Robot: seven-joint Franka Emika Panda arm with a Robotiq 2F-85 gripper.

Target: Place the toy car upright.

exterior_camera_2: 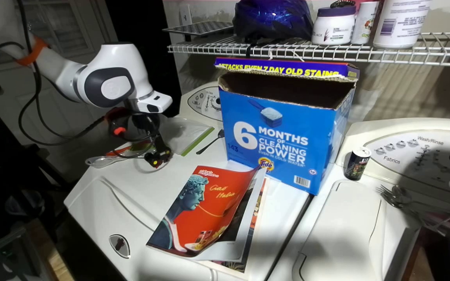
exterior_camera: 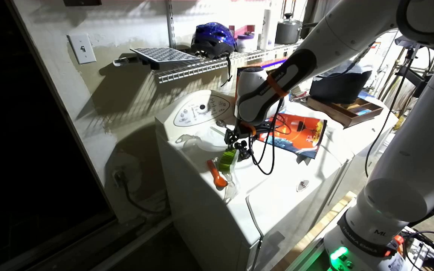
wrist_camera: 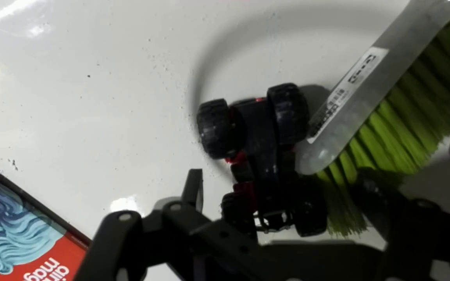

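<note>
Plainly, one tool (wrist_camera: pixel 282 179), two fingers (wrist_camera: pixel 192 191) spread, straddles one overturned, four-wheeled toy car (wrist_camera: pixel 261 144) beside one brush (wrist_camera: pixel 389 103).

Wheels-up toy car (wrist_camera: pixel 262 156), gripper (wrist_camera: pixel 279 180) spread over it, green-bristled brush (wrist_camera: pixel 385 117) alongside

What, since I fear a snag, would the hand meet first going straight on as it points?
Likely the brush: in the wrist view it lies beyond one finger of the open hand. Depth is unclear; the toy car between the fingers could come first.

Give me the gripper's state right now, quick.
Gripper: open, fingers apart, not gripping the car.
</note>
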